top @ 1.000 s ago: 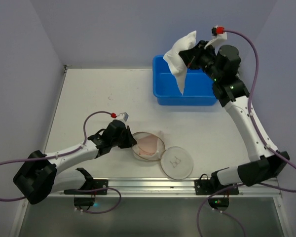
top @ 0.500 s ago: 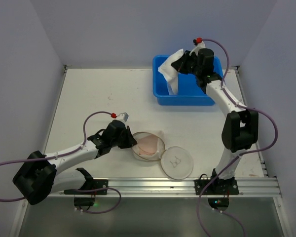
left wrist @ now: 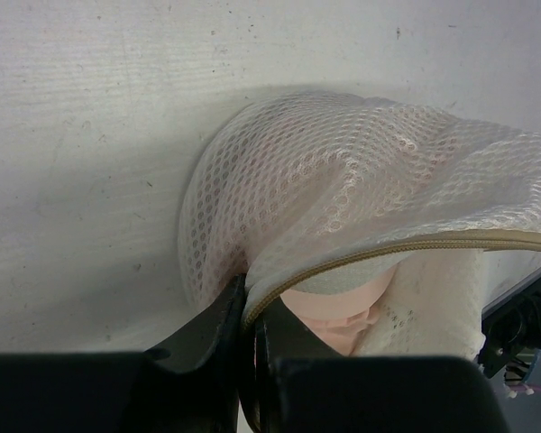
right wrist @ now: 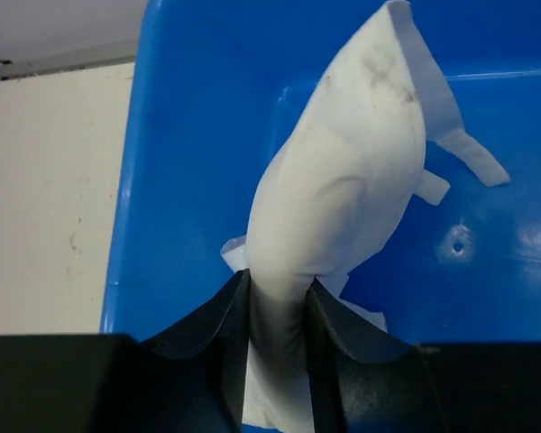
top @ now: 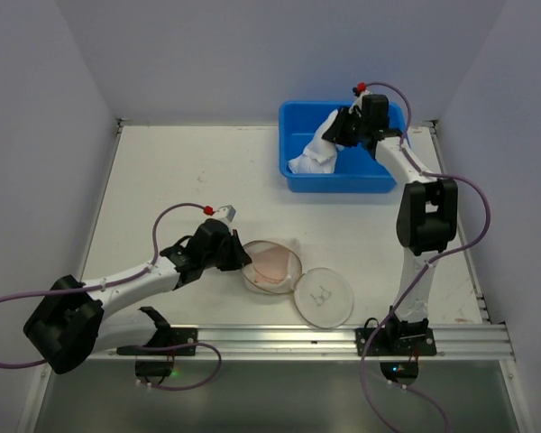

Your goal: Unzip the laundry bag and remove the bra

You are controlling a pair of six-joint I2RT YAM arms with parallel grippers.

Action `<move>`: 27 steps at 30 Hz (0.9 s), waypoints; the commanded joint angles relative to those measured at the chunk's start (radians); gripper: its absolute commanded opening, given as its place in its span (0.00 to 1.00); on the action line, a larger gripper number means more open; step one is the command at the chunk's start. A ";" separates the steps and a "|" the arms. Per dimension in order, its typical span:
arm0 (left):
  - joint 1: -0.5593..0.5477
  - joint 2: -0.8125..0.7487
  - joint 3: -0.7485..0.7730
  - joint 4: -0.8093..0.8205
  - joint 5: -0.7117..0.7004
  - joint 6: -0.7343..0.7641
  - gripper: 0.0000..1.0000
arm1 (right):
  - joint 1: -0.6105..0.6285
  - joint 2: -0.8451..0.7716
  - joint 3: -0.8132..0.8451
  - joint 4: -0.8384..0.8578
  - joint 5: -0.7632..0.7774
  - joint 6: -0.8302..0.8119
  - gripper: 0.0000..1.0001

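Note:
The laundry bag (top: 270,266) lies open at the near middle of the table, its round top (top: 323,296) flapped out beside it. My left gripper (top: 243,260) is shut on the bag's left rim. In the left wrist view the white mesh bag (left wrist: 325,180) takes up the middle and right of the frame, and my left gripper (left wrist: 248,302) pinches its tan zipper band (left wrist: 415,248); something pink shows inside. The white bra (top: 314,158) hangs from my right gripper (top: 338,131) into the blue tub (top: 334,185). In the right wrist view the bra (right wrist: 343,189) is pinched in my right gripper (right wrist: 278,289).
The blue plastic tub (right wrist: 189,135) stands at the back right of the table, near the rear wall. A metal rail (top: 279,338) runs along the near edge by the arm bases. Purple cables loop off both arms.
My right arm has swung down and inward, lowering the bra from above the tub until its lower end rests inside. The left arm and the bag have not moved.

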 commanded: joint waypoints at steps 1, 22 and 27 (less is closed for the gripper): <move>0.001 -0.019 0.003 0.022 0.010 0.012 0.12 | 0.006 0.031 0.110 -0.173 0.022 -0.054 0.32; 0.001 -0.093 0.035 -0.032 -0.004 0.009 0.34 | 0.053 -0.421 0.015 -0.432 0.303 -0.080 0.99; 0.001 -0.112 0.057 -0.058 -0.012 0.008 0.46 | 0.143 -0.605 -0.181 -0.353 0.174 -0.115 0.99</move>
